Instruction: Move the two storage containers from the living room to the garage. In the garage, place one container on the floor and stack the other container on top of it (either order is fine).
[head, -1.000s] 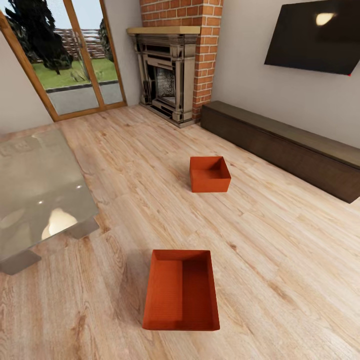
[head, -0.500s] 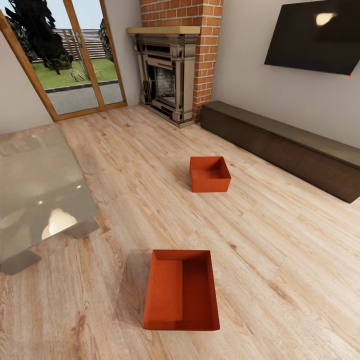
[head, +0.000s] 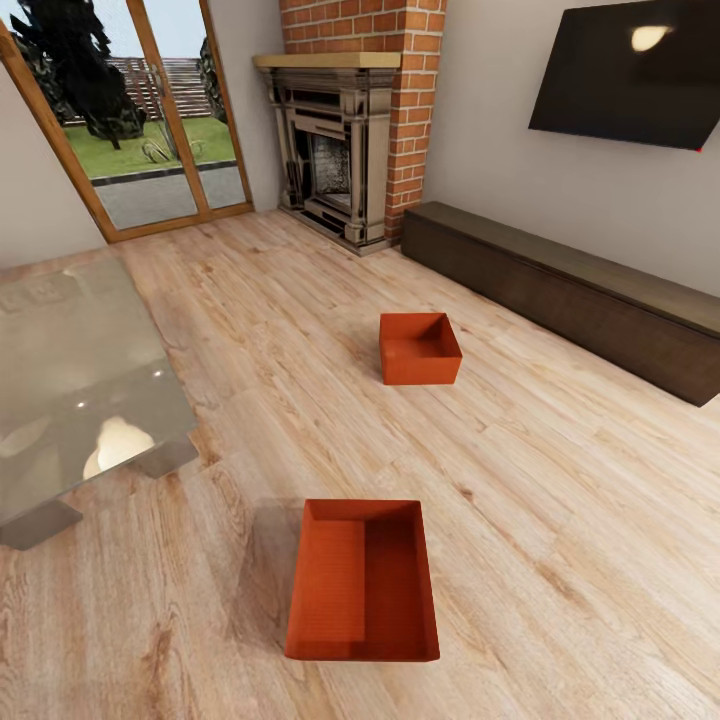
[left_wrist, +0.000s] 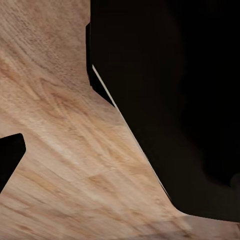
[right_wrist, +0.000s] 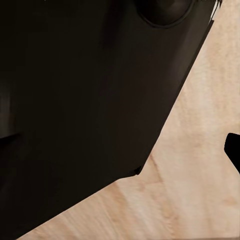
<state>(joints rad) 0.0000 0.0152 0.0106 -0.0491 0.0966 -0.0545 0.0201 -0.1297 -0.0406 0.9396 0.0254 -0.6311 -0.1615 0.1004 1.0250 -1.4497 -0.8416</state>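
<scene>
Neither hand's state can be told: the left wrist view gives dark, shapeless robot bodywork over light wood planks, the right wrist view much the same, and no fingers can be made out in either.

Across the last second nothing has changed. The head view sits exactly where it was, so the base and head have not moved, and both bins lie just as they did. That points to a pause, or to the very start of the job, with no approach under way.

The nearer orange-red, open-topped rectangular storage container (head: 362, 580) rests on the light wood plank floor (head: 560, 480) of the living room, close in front of the robot and near the lower edge of the head view. The second orange-red storage container (head: 420, 347), alike in shape, stands further out on the same floor, well apart from the first, between it and the red-brick fireplace (head: 360, 120) and a short way off the long dark low cabinet (head: 570, 290) along the wall under the black wall TV (head: 630, 75). A glass-topped low table (head: 80, 380) sits off to the left, and wood-framed glass doors (head: 150, 120) lie beyond it.

By this reading the task is wholly ahead: both containers are untouched and still in the living room, none carried toward the garage. The nearer bin looks the natural first pick, though its thin walls may call for a careful two-handed hold.
</scene>
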